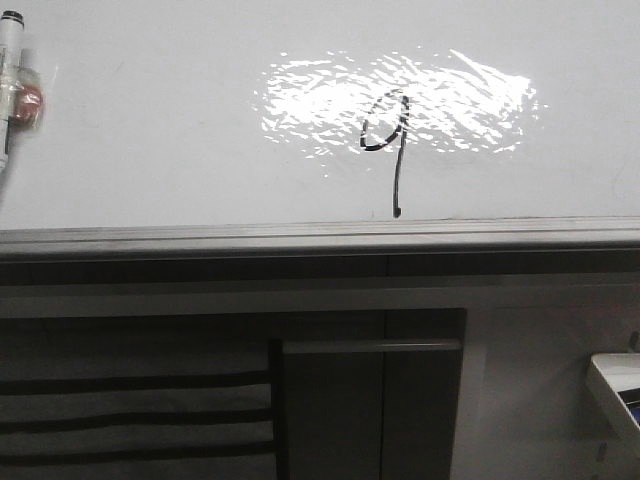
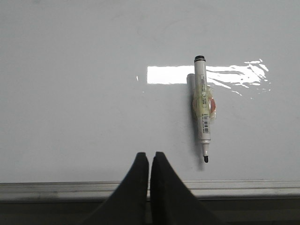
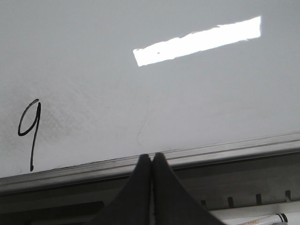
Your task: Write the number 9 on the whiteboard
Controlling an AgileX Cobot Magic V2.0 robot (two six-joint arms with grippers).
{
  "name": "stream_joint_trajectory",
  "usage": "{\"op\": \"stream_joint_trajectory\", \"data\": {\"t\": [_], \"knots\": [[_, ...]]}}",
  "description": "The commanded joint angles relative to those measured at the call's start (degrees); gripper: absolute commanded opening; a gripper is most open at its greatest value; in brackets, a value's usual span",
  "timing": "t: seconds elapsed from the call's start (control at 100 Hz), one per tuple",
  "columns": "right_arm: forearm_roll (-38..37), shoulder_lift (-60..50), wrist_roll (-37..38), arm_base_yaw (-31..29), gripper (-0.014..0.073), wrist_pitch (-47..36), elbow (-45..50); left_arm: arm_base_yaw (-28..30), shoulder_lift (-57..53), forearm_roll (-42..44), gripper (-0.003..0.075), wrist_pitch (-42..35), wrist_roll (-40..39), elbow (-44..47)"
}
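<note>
Filling most of both wrist views, the whiteboard (image 1: 150, 150) lies flat with a bright glare patch across its middle and a grey metal edge rail (image 1: 320, 238) along its near side. Beyond that rail in the front view stand dark cabinet fronts (image 1: 370, 400), and a white tray (image 1: 615, 390) shows at the far right edge. A marker (image 2: 203, 110) lies on the board well to the left of the digit, uncapped, with its black tip toward the rail and a clear, orange-tinted wrap around its barrel; the front view catches only part of it at the left edge. The number 9 (image 1: 386, 140) is drawn in thin black line near the middle of the board, its small oval loop inside the glare and its long straight tail ending just short of the rail. The left gripper (image 2: 149, 161) hangs over the rail near the marker's tip, apart from it, fingers pressed together and empty. The right gripper (image 3: 151, 161) is likewise clenched on nothing above the rail, well to the right of the digit.
</note>
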Motion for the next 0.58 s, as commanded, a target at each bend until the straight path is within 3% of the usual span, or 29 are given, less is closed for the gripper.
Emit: {"op": "stream_joint_trajectory", "data": {"t": [0.0, 0.09, 0.57], "knots": [[-1.1, -1.0, -3.9, -0.3, -0.0072, -5.3, 1.6, -0.4, -1.5, -0.5, -0.0020, -4.9, -0.1, 1.8], [-1.1, -1.0, -8.8, -0.3, -0.0072, -6.2, 1.6, -0.4, -1.5, -0.5, -0.0020, -4.9, -0.1, 1.8], [-1.1, -1.0, -8.8, -0.3, -0.0072, -5.9, 1.6, -0.4, -1.5, -0.5, -0.0020, -4.9, -0.1, 1.8]]}}
